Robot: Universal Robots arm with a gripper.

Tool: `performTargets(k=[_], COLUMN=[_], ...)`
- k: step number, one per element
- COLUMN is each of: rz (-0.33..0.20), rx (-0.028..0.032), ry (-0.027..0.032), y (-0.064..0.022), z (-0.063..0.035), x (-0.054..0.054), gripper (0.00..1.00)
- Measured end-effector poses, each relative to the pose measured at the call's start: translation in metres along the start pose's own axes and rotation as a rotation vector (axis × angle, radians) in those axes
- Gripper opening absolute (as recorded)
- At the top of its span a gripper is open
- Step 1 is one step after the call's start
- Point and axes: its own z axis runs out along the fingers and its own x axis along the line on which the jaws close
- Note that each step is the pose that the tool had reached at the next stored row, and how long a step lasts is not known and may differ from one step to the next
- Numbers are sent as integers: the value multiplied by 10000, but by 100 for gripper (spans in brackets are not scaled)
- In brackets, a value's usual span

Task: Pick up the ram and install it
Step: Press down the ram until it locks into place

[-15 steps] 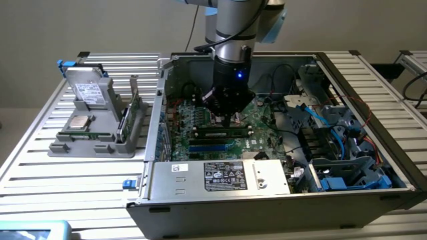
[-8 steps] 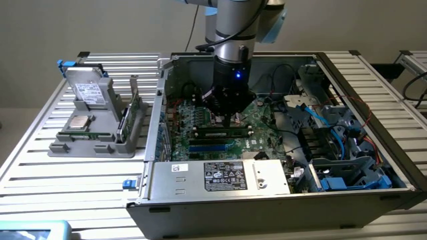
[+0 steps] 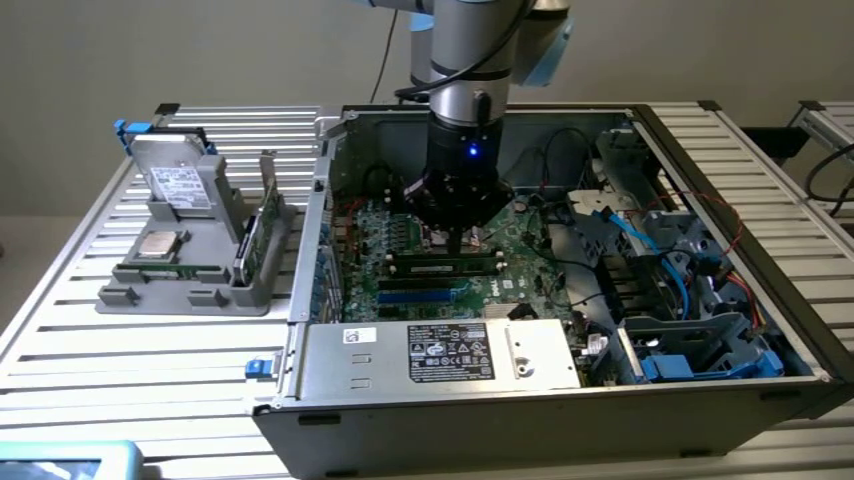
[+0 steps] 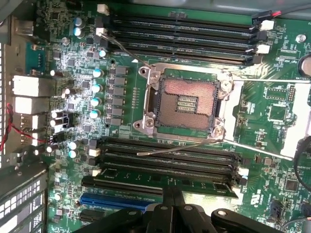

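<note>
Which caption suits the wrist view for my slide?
Hand pressing the ram into a motherboard slot beside the empty CPU socket.

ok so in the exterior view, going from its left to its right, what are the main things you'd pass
Blue clip at the rack's corner → grey parts holder with the silver processor chip → upright green card → gripper over the ram on the motherboard → blue cables inside the computer case.
</note>
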Motion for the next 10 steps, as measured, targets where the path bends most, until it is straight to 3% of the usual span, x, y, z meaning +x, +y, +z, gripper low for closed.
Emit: performTargets(k=[6,10], rz=[479,478], rx=[-3,-3], ry=[-88,-88], y=[0,0], z=[0,0], x=[2,2], gripper=[11,11])
